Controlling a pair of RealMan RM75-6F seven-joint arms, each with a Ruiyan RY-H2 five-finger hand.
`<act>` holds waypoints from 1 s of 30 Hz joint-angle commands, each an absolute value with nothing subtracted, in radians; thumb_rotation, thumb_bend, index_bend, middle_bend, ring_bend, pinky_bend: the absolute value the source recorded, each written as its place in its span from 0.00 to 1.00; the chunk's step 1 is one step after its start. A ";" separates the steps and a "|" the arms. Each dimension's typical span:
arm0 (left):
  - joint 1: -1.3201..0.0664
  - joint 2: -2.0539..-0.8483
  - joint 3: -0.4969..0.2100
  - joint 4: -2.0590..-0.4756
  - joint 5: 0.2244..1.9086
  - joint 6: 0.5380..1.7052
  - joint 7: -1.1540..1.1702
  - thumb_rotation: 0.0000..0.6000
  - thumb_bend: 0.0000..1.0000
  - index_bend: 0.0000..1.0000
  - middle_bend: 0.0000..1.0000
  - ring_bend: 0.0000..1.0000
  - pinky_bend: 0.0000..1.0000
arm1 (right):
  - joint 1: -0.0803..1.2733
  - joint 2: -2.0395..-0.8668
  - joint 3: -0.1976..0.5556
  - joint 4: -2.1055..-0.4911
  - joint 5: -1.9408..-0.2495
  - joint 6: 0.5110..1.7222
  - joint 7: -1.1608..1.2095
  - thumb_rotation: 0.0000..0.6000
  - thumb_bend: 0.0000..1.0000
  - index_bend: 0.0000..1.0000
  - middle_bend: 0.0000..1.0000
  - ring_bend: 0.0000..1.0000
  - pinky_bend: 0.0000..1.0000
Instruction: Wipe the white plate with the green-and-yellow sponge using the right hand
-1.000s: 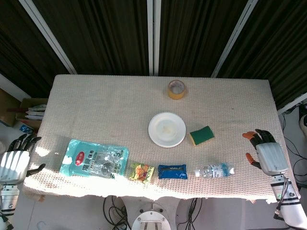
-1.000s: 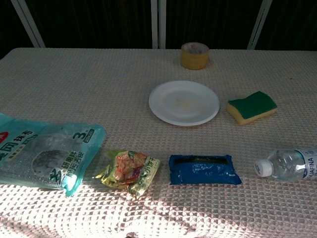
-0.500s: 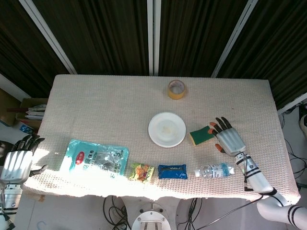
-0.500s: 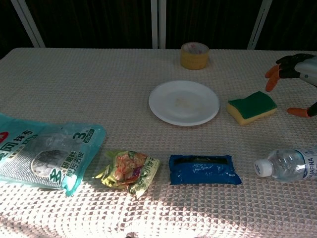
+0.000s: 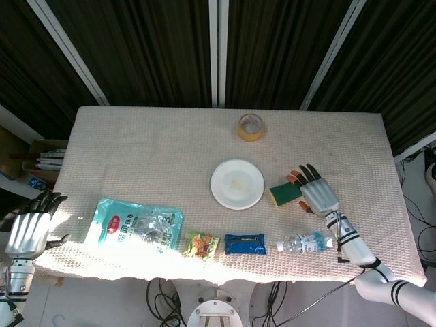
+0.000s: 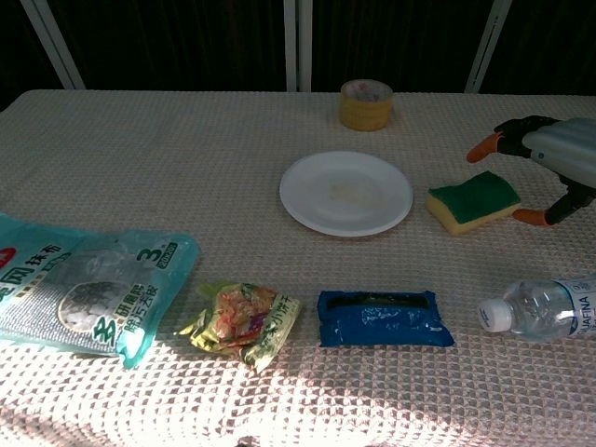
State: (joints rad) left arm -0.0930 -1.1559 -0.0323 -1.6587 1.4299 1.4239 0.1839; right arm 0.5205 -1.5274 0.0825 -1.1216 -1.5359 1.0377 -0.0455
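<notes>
I'm on the reach step: my right hand hovers just beside the green-and-yellow sponge, nothing gripped yet. Its fingers are spread wide apart and empty, the orange tips bracketing the sponge's outer end in the chest view, one tip above its far corner, the thumb tip low beside its near corner. Can't tell if any tip touches the foam; it looks just clear.

The sponge lies flat on the table, green face up, on the inner side of my fingers, and the white plate sits just past it, further inward, near but not touching. The plate shows a faint smear in its middle.

Next move, as I judge it: drop the hand down and inward over the sponge, close fingers and thumb across its short sides, lift, then carry it inward onto the plate and rub. Grip needs to be firm, since foam squashes.

A water bottle lies on the near side of my fingers, close to the forearm; watch that on the descent.

My left hand hangs off the table's edge, fingers apart, holding nothing.
</notes>
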 commanded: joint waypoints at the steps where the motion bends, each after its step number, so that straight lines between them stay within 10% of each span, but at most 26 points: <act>1: -0.093 -1.154 -0.031 -1.662 1.429 1.424 0.187 1.00 0.09 0.19 0.15 0.10 0.18 | 0.535 -1.541 0.081 -1.101 -1.534 1.025 -0.032 1.00 0.20 0.17 0.15 0.00 0.01; 30: -0.083 -1.117 -0.023 -1.721 1.419 1.431 0.222 1.00 0.09 0.19 0.15 0.10 0.18 | 0.649 -1.459 0.073 -1.113 -1.634 1.091 -0.042 1.00 0.40 0.64 0.38 0.12 0.05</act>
State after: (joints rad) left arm -0.0829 -1.1171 -0.0224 -1.7206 1.4191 1.4315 0.2217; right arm 0.6212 -1.4797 0.0590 -1.0838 -1.6149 1.0939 0.0041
